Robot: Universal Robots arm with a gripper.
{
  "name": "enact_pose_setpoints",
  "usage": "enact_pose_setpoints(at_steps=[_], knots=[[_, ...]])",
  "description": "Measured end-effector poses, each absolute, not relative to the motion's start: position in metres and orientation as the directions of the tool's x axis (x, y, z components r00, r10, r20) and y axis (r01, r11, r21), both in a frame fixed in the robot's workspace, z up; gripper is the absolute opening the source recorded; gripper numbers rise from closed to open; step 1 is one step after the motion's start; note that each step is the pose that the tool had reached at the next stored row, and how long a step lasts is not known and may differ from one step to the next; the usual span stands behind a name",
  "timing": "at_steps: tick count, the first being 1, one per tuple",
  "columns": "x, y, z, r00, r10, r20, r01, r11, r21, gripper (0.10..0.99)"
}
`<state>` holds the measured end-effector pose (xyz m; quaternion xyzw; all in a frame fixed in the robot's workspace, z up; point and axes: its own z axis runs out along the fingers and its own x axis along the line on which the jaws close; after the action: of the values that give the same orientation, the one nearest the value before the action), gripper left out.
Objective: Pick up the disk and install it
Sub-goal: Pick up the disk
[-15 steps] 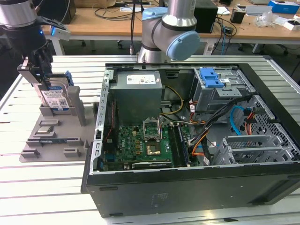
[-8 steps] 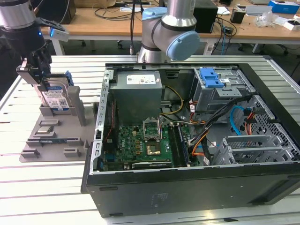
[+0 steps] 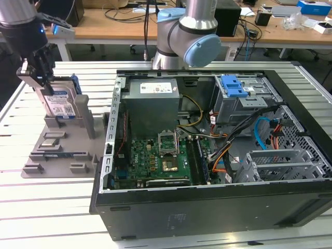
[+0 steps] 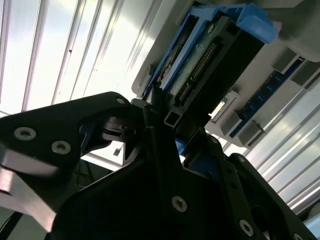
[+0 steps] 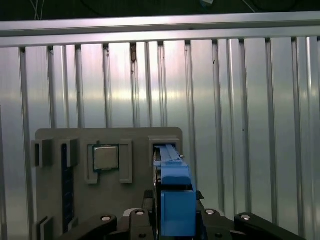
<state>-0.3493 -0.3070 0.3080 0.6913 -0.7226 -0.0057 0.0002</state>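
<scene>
The disk, silver with a blue-and-white label and blue side rails, stands on edge in a slot of the grey holder plate at the exterior view's left. My gripper reaches down over its upper end, one finger on each flat side, shut on the disk. In the first wrist view the disk's blue rail runs between the fingers of the gripper. The second wrist view shows the disk's connector edge and a fingertip against it.
An open computer case lies on the slatted metal table, to the right in the exterior view. Inside are a motherboard, a grey power supply and a drive bay with a blue latch. A processor chip sits in the holder plate.
</scene>
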Motion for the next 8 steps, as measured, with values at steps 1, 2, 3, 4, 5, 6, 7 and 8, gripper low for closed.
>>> enact_pose_setpoints(at_steps=[1,2,3,4,5,6,7,8], knots=[[-0.349,-0.307,0.31,-0.044,-0.999,-0.008,-0.999,0.044,0.008,0.369],[-0.349,-0.307,0.312,-0.044,-0.999,-0.008,-0.999,0.044,0.009,0.369],[-0.349,-0.306,0.314,-0.044,-0.999,-0.008,-0.999,0.044,0.009,0.369],[-0.349,-0.306,0.316,-0.044,-0.999,-0.008,-0.999,0.044,0.009,0.369],[-0.349,-0.306,0.318,-0.044,-0.999,-0.008,-0.999,0.044,0.009,0.369],[-0.349,-0.306,0.32,-0.044,-0.999,-0.008,-0.999,0.044,0.009,0.369],[-0.349,-0.306,0.323,-0.044,-0.999,-0.008,-0.999,0.044,0.008,0.369],[-0.349,-0.305,0.325,-0.044,-0.999,-0.008,-0.999,0.044,0.008,0.369]])
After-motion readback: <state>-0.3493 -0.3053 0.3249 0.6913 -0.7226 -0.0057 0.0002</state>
